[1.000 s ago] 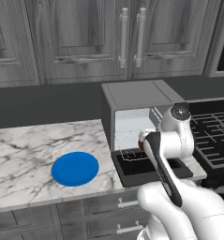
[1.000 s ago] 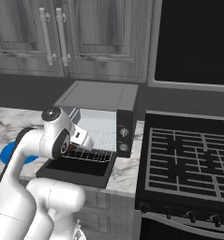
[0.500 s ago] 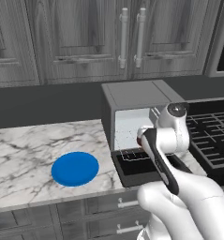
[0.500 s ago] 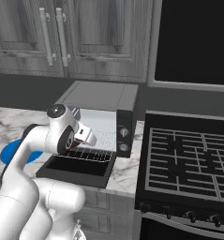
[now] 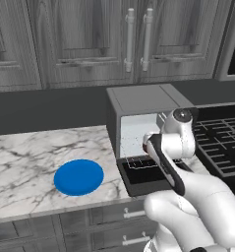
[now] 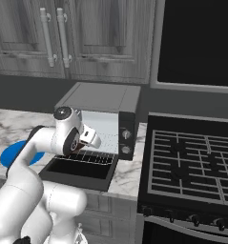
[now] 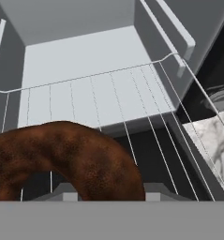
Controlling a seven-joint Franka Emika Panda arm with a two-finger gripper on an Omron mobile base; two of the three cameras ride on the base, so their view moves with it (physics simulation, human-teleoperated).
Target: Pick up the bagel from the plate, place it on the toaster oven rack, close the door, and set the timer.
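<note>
My gripper is shut on the bagel, a dark brown ring that looms at the bottom of the hand view. It hovers over the front of the toaster oven rack, a thin wire grid pulled out of the light grey oven interior. The door lies dropped open and flat in front of the toaster oven. Left of the oven, the blue plate rests bare on the marble counter. In the left base view the arm hides the hand at the oven mouth.
Two control knobs sit on the oven's right front panel. A black gas stove stands just right of the oven. Wood-grain cabinet doors hang above. The marble counter stretches left of the plate.
The arm has edged a little up and toward the oven opening, still carrying the bagel. The plate, door and rack have not moved.
</note>
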